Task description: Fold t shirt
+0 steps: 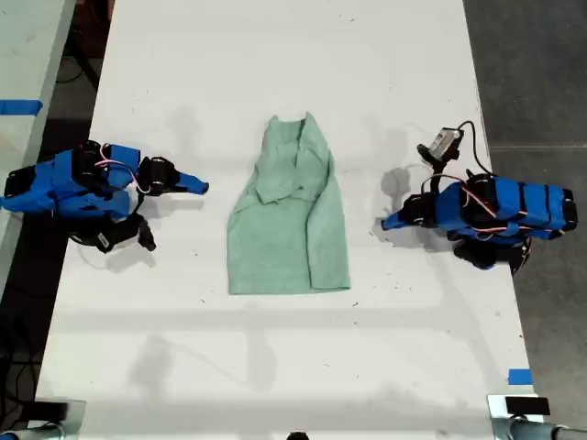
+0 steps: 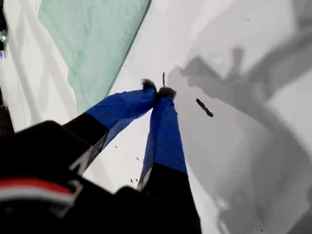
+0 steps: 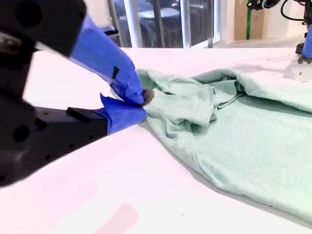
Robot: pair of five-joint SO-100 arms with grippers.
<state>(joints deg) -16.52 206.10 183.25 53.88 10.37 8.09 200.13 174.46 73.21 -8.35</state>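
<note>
Exterior view: t shirt [image 1: 292, 215] lies mid-table [image 1: 275, 367], its right side folded inward, between the two arms and touching neither. My first gripper [image 2: 157, 90] has its jaws closed tip to tip, holding nothing, over bare table beside the cloth's edge. My second gripper [image 3: 139, 103] is also closed, empty, just beside the shirt's rumpled end.

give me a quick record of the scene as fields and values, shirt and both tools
shirt: mint-green t shirt, lying on the table, upper part folded in and wrinkled
surface: white table
first tool: my first tool, shut, empty, over bare table beside the shirt
second tool: my second tool, shut, close to the shirt's edge, not gripping it
</note>
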